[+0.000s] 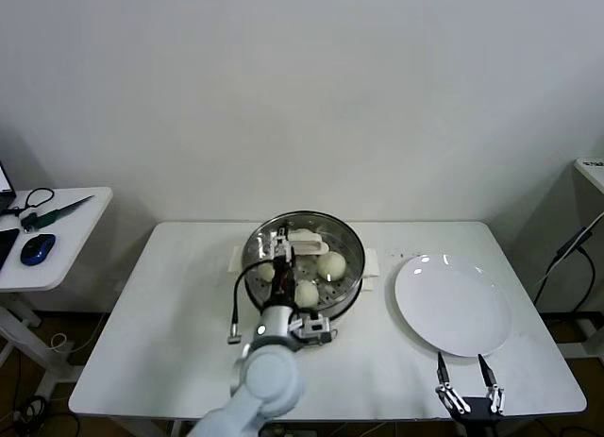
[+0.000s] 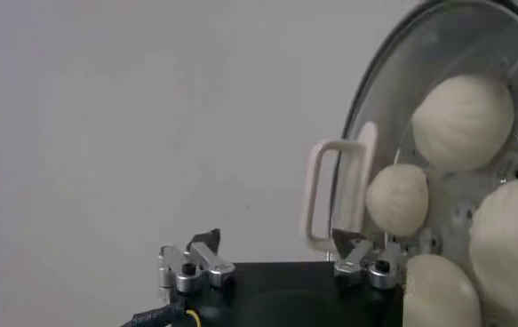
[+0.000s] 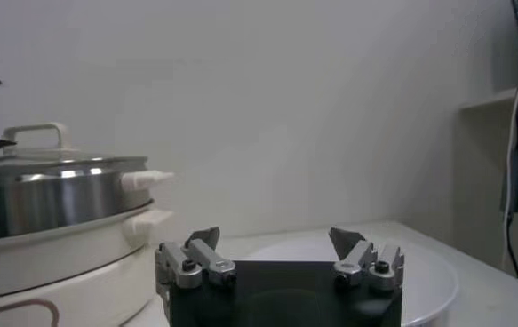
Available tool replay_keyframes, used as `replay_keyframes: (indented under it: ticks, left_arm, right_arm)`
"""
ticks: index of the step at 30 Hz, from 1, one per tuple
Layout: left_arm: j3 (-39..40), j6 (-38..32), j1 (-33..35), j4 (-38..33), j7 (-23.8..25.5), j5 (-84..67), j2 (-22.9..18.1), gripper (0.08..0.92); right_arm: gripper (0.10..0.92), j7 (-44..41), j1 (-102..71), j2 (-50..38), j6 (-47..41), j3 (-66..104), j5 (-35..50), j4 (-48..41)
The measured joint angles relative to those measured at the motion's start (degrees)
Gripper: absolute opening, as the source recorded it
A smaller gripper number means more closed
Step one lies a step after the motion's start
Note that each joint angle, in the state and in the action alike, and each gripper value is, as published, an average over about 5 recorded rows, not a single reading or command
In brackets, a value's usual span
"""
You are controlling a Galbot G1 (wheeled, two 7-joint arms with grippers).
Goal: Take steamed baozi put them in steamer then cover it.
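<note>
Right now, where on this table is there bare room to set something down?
Bare tabletop runs left of the steamer to the table edge, and along the front between the left claw and right claw. Crowded: the narrow strip between steamer and white plate.

A lab-like test room — bare white wall (image 1: 302, 78), plain white table (image 1: 170, 305), side desk with computer mouse (image 1: 37, 249).

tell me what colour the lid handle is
Cream-white; the lid handle shows best in the left wrist view, standing on the glass lid.
</note>
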Motion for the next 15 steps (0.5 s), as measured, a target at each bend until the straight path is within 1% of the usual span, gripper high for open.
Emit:
replay_keyframes:
  ticks: [2, 5, 8, 11, 15]
  left_arm:
    - [-0.52, -0.67, 1.09, -2.17, -1.00, -2.93, 1.23, 0.812]
    - [-2.25, -2.69, 3.11, -5.27, -3.36, -8.68, 2.51, 0.821]
    - [-5.84, -6.17, 5.69, -8.01, -6.80, -16.84, 3.11, 0.822]
    - [-11.54, -10.47, 8.81, -10.06, -10.02, -27.30, 3.42, 0.823]
    - [-21.59, -17.13, 13.89, -11.20, -12.58, -42.60, 4.15, 0.823]
  right_arm:
    - [0.823, 0.39, 0.10, 0.05, -0.12, -0.01, -0.13, 0.06]
    - [0.823, 0.86, 0.15, 0.03, -0.25, 0.05, -0.54, 0.31]
    - [0.823, 1.17, 0.22, -0.16, -0.35, 0.06, -0.96, 0.66]
    - [0.823, 1.33, 0.38, -0.28, -0.40, 0.18, -1.47, 0.77]
    - [0.823, 1.54, 0.62, -0.61, -0.50, 0.45, -2.11, 0.67]
